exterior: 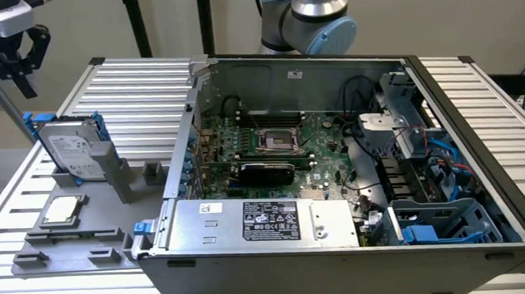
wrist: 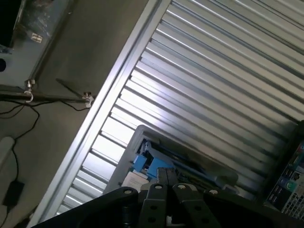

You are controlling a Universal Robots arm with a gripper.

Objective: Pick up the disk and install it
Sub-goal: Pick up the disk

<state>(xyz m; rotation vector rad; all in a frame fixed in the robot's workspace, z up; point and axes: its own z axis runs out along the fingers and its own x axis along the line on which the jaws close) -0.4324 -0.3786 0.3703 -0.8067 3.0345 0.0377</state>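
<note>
The disk (exterior: pixel 72 149) is a silver-grey drive with a white label in a blue carrier frame. It stands on edge in a grey holder (exterior: pixel 111 170) on the exterior view's left, beside the open computer case (exterior: pixel 340 251). My gripper (exterior: pixel 23 77) hangs above the disk, further toward the exterior view's left, clear of it. In the wrist view its fingers (wrist: pixel 166 171) are pressed together with nothing between them. The disk's blue frame (wrist: pixel 141 162) shows just beyond the fingertips.
A small square silver chip (exterior: pixel 61 210) lies on the grey fixture plate (exterior: pixel 71 255). Inside the case are the motherboard (exterior: pixel 272 143), a silver box with a black label (exterior: pixel 266 221) and a blue drive bay (exterior: pixel 442 225). Everything rests on a ribbed aluminium table (exterior: pixel 147 92).
</note>
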